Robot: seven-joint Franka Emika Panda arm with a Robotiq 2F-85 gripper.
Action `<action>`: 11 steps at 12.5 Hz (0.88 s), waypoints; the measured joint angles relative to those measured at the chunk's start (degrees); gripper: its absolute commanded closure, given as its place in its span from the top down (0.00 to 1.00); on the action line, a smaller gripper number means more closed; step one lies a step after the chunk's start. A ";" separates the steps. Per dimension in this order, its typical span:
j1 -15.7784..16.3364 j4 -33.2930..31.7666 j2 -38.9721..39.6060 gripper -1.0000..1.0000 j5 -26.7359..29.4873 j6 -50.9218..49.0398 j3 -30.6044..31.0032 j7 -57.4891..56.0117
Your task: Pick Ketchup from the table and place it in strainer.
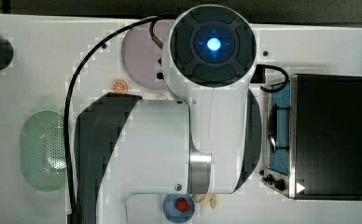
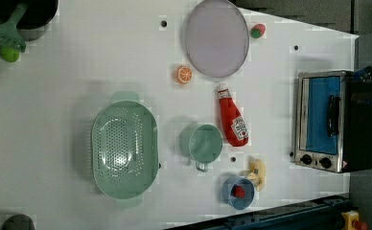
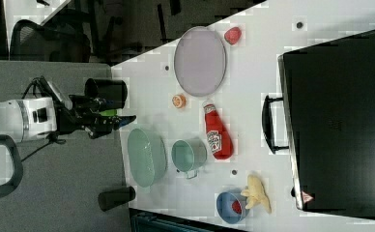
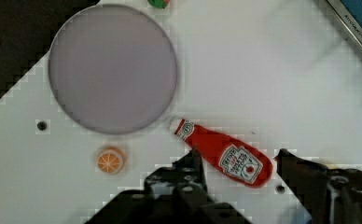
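White tabletop below, and the gripper (image 4: 237, 163) hangs above it with jaws spread wide, empty; between them in the wrist picture, lower centre, lies the Ketchup (image 4: 221, 151), flat. Risk: tapered bottle could squirt sideways, missing the strainer (image 2: 124, 151) at left view's lower left.

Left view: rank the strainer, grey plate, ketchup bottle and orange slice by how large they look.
1. strainer, largest
2. grey plate, somewhat smaller than the strainer
3. ketchup bottle, long but slim
4. orange slice, smallest
All lie on the same table, so nearness to the camera hardly skews this.
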 measured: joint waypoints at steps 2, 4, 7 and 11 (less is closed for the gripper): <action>-3.69 -7.16 -7.34 0.90 1.82 -7.69 2.37 -0.20; -5.21 -9.46 -13.87 1.00 1.02 -8.63 2.28 -0.21; -7.13 -8.39 -17.10 1.00 0.85 -7.42 3.07 -1.24; -6.36 -10.74 -13.41 1.00 1.05 -2.31 4.57 -5.52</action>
